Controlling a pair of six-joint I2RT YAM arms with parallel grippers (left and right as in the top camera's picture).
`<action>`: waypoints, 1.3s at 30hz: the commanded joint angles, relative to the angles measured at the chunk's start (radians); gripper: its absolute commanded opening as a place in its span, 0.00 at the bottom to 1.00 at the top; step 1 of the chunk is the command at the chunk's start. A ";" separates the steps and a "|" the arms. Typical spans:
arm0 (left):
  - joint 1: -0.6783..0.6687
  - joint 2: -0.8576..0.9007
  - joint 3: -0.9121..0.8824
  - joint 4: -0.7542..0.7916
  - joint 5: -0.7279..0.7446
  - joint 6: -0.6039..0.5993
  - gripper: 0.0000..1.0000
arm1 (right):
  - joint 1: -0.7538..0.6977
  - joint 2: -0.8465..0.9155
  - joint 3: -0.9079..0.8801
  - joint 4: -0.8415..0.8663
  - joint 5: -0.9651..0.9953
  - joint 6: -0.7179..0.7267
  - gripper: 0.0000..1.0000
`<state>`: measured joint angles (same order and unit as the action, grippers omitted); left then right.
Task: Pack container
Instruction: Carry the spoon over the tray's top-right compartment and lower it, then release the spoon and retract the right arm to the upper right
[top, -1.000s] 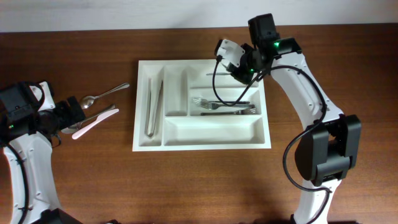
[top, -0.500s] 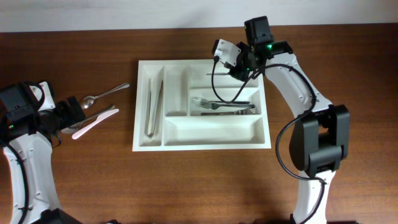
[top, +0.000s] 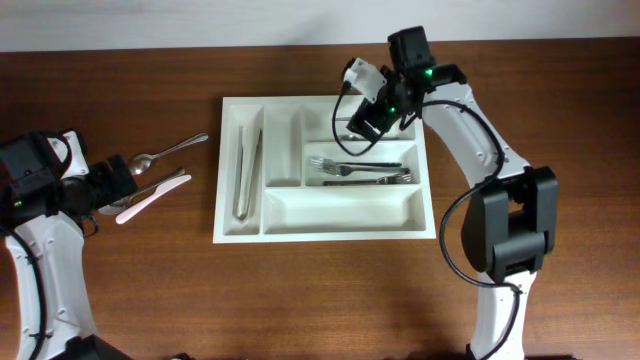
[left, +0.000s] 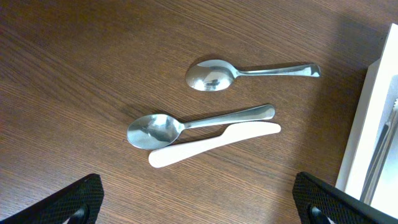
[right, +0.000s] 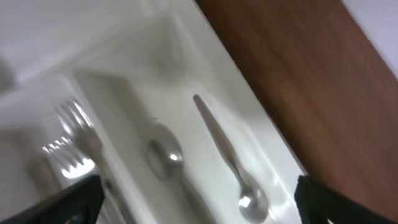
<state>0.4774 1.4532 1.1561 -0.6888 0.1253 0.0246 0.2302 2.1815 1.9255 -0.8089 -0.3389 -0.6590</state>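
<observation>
The white container (top: 340, 212) sits mid-table, and its edge (left: 373, 118) shows at the right of the left wrist view. My right gripper (top: 362, 122) hovers open over the top long compartment (right: 186, 124), where a metal spoon (right: 227, 155) lies loose below the jaws. The picture is blurred there. Forks (top: 360, 170) fill the middle long compartment and knives (top: 246, 170) lie in a narrow one. On the table left of the container my left gripper (left: 205, 208) is open, just short of two metal spoons (left: 249, 71) (left: 199, 123) and a white plastic knife (left: 214, 144).
The second narrow compartment (top: 284, 150) and the bottom long one hold nothing. Bare brown wood surrounds the container. The right arm's cable (top: 345, 100) loops over the container's top edge. The table's far edge meets a white wall.
My right gripper has gone from shut to open over the top compartment, shifting slightly left, and the spoon now lies free below it. The left arm has not moved.
</observation>
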 joint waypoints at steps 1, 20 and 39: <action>0.003 0.005 0.016 0.002 0.017 -0.010 0.99 | -0.015 -0.133 0.117 -0.063 0.000 0.261 0.99; 0.003 0.005 0.016 0.002 0.017 -0.010 0.99 | -0.431 -0.275 0.342 -0.554 0.086 0.829 0.99; 0.003 0.005 0.016 -0.080 0.288 -0.069 0.99 | -0.650 -0.274 0.341 -0.602 0.113 0.937 0.99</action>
<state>0.4774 1.4532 1.1572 -0.7704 0.3504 0.0082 -0.4122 1.9049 2.2673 -1.4105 -0.2394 0.2657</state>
